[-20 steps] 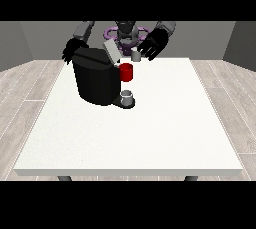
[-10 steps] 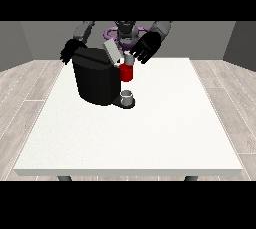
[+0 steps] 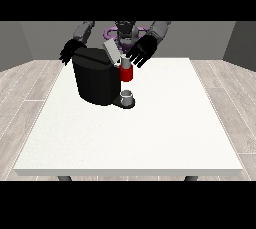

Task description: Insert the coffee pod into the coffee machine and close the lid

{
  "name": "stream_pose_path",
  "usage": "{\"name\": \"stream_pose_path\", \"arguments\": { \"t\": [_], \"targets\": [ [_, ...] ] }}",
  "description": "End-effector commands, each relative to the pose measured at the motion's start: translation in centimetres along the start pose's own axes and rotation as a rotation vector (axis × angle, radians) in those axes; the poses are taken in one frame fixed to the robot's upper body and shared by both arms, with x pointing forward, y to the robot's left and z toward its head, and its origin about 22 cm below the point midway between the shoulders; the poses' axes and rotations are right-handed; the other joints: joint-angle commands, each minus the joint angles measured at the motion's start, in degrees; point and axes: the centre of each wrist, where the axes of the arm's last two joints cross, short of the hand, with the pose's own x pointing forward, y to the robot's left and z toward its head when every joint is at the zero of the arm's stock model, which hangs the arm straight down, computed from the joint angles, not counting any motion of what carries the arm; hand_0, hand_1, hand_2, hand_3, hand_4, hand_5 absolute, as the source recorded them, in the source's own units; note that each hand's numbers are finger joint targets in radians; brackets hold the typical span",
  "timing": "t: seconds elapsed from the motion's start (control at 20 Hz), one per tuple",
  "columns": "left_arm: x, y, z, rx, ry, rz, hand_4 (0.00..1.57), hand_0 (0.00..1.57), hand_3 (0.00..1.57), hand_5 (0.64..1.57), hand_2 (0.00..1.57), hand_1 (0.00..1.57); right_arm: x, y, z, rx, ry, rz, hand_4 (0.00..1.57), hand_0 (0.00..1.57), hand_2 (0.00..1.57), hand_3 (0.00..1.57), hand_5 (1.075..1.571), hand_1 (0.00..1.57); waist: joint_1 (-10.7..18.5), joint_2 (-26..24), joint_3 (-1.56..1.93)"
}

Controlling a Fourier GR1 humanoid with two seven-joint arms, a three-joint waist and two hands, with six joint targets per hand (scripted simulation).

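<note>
The hand at the view's right (image 3: 141,51) sits in the upper middle of the frame, just to the right of the coffee machine's top. Its palm faces the camera and its fingers are spread and quite straight, but it is holding the small grey pod. Directly below and a little left of its fingertips there is a small grey thing (image 3: 126,63) on top of a red thing at the machine (image 3: 126,74). This grey thing is the coffee pod.

To the left of this hand, the grey lid (image 3: 112,52) stands tilted up and open, with its long side running from upper left down to lower right. So the lid lies to the left of the hand and very near it. This hand is clearly the nearer one for pushing the lid down.

The hand at the view's left (image 3: 69,52) is at the far side of the black coffee machine (image 3: 96,79), partly hidden behind its body. I cannot tell how its fingers lie.

At the foot of the machine a small grey cup (image 3: 127,97) stands on the dark drip tray. The inside of the pod slot is not visible.
</note>
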Motion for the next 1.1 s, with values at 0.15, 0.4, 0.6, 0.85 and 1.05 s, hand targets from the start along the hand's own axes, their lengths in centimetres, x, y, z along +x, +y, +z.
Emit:
{"name": "stream_pose_path", "arguments": {
  "t": [0.15, 0.4, 0.6, 0.85, 1.05],
  "targets": [
    [0.6, -1.4, -0.2, -0.051, -0.032, 0.000, 0.50, 1.20, 1.20, 1.571, 1.27, 1.20, -0.8, -1.2, 0.0, -0.049, 0.020, 0.009, 0.53, 0.00, 0.00, 0.00, 1.571, 0.00, 2.1, -1.3, 0.01],
    [-1.4, -0.8, 0.6, -0.010, -0.008, -0.008, 0.49, 1.16, 1.18, 1.571, 1.24, 1.16, -0.6, -2.9, 0.4, -0.016, -0.004, 0.002, 0.44, 0.00, 0.00, 0.00, 1.571, 0.00, 0.6, 0.9, 0.01],
    [-2.4, 0.6, 0.8, -0.009, 0.030, -0.017, 0.49, 1.22, 1.20, 1.571, 1.27, 1.22, 0.8, -0.9, 0.7, 0.021, -0.037, -0.005, 0.44, 0.00, 0.00, 0.00, 1.571, 0.00, -1.8, 0.8, -0.02],
    [0.1, -2.4, -0.2, -0.043, -0.011, 0.001, 0.48, 1.22, 1.17, 1.571, 1.27, 1.22, 0.4, 0.5, -0.4, -0.032, -0.036, -0.019, 0.45, 0.00, 0.00, 0.00, 1.571, 0.00, 1.0, 2.5, -0.01],
    [-0.3, -1.5, -0.1, -0.054, 0.014, -0.002, 0.46, 1.20, 1.09, 1.571, 1.23, 1.20, -0.2, -1.9, -0.1, -0.033, -0.002, 0.004, 0.42, 0.00, 0.00, 0.00, 1.571, 0.00, 0.1, 1.5, 0.00]
  ]
}}
